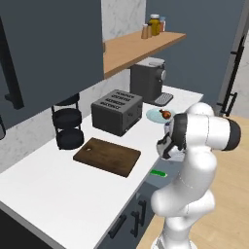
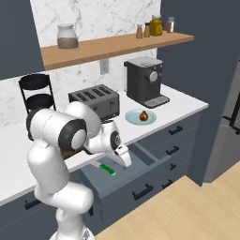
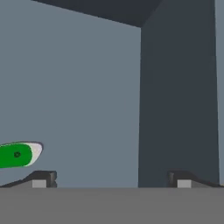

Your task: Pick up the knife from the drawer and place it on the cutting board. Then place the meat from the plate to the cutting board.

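The jaws stand wide apart, empty, inside the open drawer (image 2: 140,165). The knife (image 3: 18,155) lies on the drawer floor just left of them, untouched. Meat (image 2: 144,116) sits on the plate (image 2: 133,116) on the worktop (image 1: 58,194), well beyond the jaws.

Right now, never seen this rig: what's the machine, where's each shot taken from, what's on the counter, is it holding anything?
It is a rendered kitchen. The machine is a white robot arm on a driving base. Two pictures come from base cameras behind it, left and right; the third looks along the gripper, whose open fingers hold nothing.

On the counter: a dark wooden cutting board, a toaster, a coffee machine, a black tiered rack, and a pale plate carrying the meat.

Below, the drawer stands open with the green-handled knife lying inside; the gripper hangs just above it.
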